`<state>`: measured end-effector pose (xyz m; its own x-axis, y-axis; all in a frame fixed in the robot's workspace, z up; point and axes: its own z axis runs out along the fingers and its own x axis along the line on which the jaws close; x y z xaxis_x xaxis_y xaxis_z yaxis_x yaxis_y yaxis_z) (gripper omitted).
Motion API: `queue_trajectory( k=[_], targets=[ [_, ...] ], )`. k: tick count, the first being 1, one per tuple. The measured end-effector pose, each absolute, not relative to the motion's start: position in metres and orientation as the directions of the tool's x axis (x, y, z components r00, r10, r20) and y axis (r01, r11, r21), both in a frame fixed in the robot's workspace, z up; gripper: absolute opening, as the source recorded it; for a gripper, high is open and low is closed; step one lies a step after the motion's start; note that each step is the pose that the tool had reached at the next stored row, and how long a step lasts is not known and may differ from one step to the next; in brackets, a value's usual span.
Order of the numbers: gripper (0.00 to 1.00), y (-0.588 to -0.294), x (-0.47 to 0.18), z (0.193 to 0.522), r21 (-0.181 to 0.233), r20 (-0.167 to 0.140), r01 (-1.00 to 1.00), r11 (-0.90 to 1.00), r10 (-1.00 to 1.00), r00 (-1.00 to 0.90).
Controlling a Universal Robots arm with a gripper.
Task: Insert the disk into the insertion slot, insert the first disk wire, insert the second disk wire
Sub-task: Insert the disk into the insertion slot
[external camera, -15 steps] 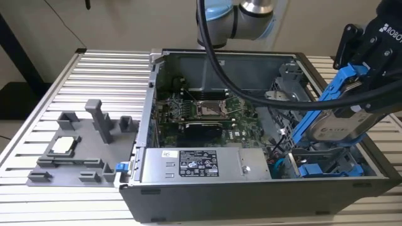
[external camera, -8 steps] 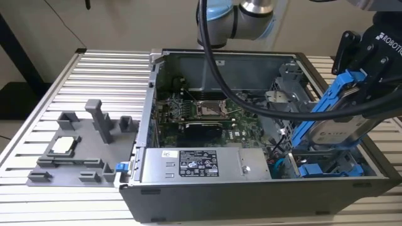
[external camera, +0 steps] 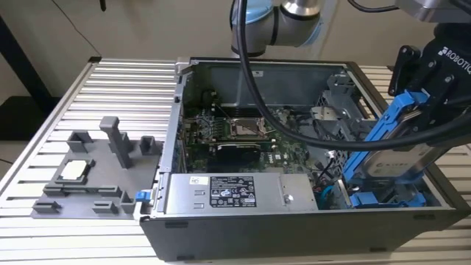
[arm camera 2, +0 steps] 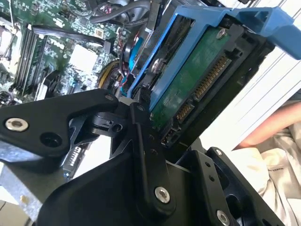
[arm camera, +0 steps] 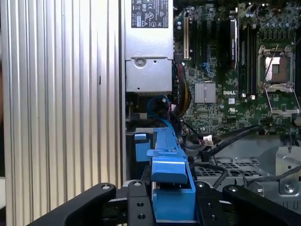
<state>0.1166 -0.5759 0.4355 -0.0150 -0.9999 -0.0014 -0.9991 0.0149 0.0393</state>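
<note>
My gripper is shut on the disk, a silver-grey drive with a white label in a blue carrier frame. The disk hangs steeply tilted over the exterior view's right front corner of the open computer case. Its lower end reaches down to the insertion slot, a dark bay with blue guides. The second wrist view shows the disk's green circuit board and connector pins between my black fingers. In the first wrist view the blue carrier stands edge-on between the fingers.
The case holds a motherboard, a grey power supply and a perforated cage. Thick black arm cables cross above it. A grey fixture sits on the ribbed table at the exterior view's left. A person's hand shows beside the case.
</note>
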Motion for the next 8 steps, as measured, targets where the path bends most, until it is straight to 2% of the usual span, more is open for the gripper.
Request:
queue_trajectory(
  k=[2,8],
  targets=[
    [0.33,-0.5758,0.1167,0.4339,0.038,0.006,-0.999,0.013,-1.000,-0.013],
    [0.33,-0.5757,0.1167,0.4315,0.035,0.000,-0.999,0.010,-1.000,-0.010]
  ],
)
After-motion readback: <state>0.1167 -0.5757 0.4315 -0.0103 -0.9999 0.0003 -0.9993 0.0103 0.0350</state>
